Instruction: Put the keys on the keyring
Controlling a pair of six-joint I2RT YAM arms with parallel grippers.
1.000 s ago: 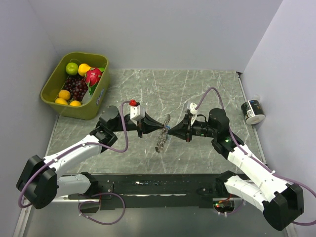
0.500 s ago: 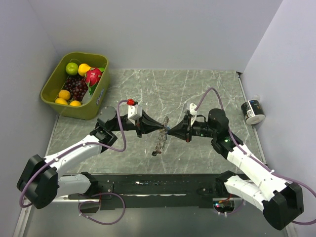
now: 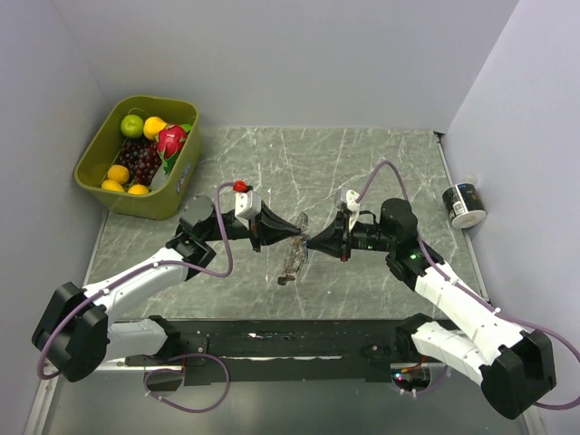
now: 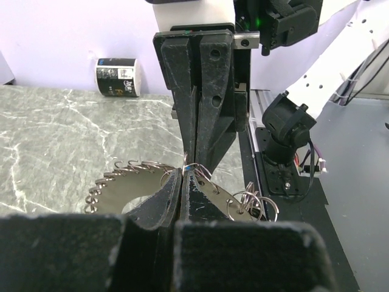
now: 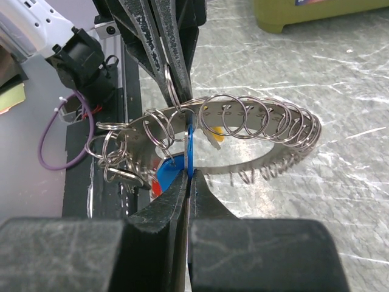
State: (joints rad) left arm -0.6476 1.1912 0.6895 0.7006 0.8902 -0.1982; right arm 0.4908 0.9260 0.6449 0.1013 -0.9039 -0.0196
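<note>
Currently tip-to-tip at frame centre: left gripper (image 4: pixel 184 177) clamped on a keyring (image 4: pixel 115 193) loop, right gripper (image 5: pixel 188 182) clamped on the blue key (image 5: pixel 188 146). Likely light, slippery, springy wire — best held by the plastic head.

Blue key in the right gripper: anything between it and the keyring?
Nothing visible. The blue plastic-headed key, pinched by the right gripper, sits right at the silvery metal keyring where the left gripper pinches it. Neighbouring wire loops crowd both sides.

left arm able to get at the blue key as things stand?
Probably not: left claw is shut on the keyring, and right claw clamps the blue key, leaving only its edge exposed.
</note>
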